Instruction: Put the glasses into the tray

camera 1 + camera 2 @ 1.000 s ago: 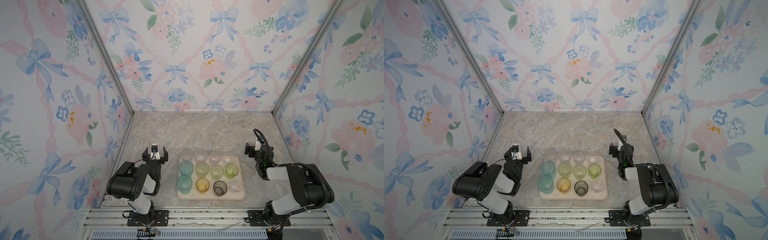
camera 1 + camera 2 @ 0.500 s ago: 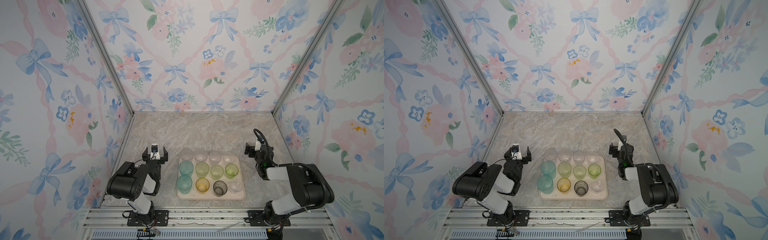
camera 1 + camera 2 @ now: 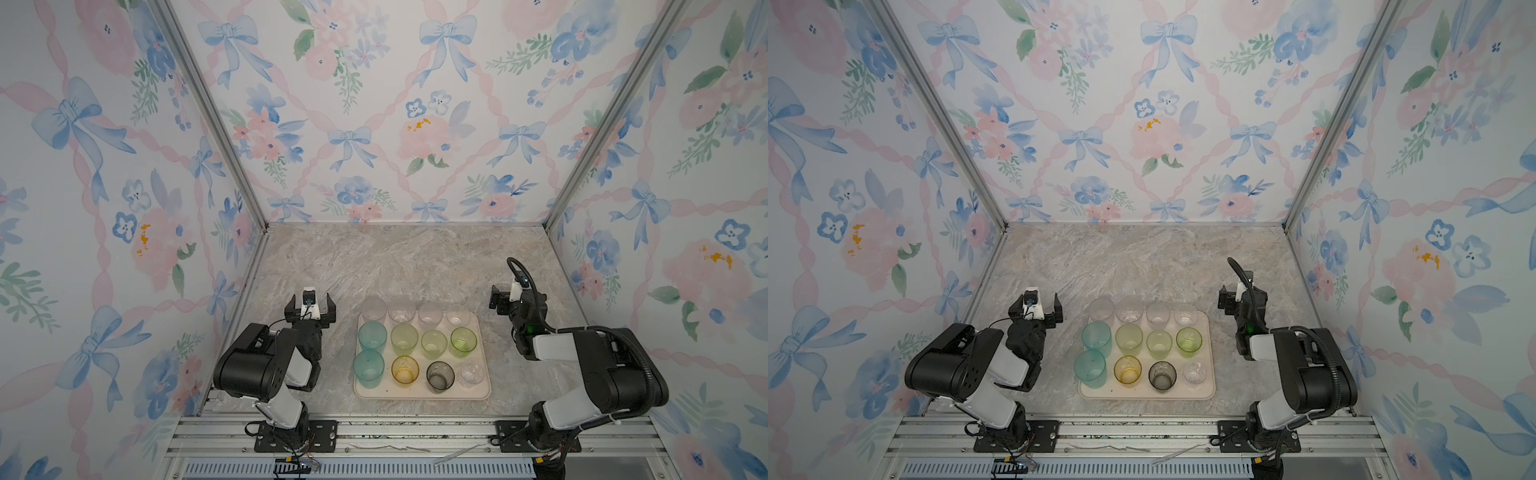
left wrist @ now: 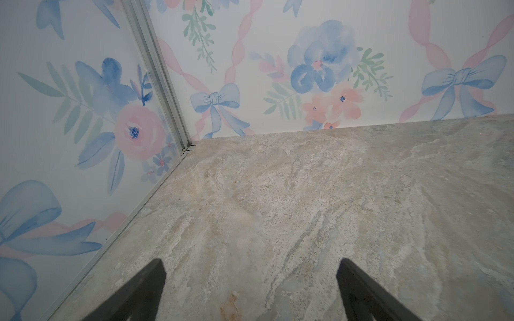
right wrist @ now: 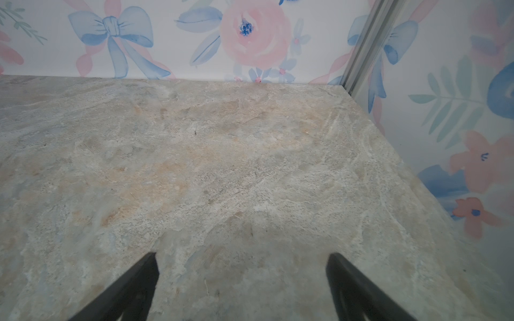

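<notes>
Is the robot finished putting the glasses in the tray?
Looks done. All twelve glasses stand in the tray. Nothing is in hand: left pincer and right pincer are open and empty. No glass shows on the table, so nothing seems left.

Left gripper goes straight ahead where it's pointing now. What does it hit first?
Nothing stands in its line: the open left gripper faces bare tabletop, then the back wall. Which comes first depends on its tilt, unclear here.

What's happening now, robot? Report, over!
Left hand open, empty. Right hand open, empty. All twelve small translucent tumblers upright in the flat cream-beige tray. Nothing in the way.
</notes>
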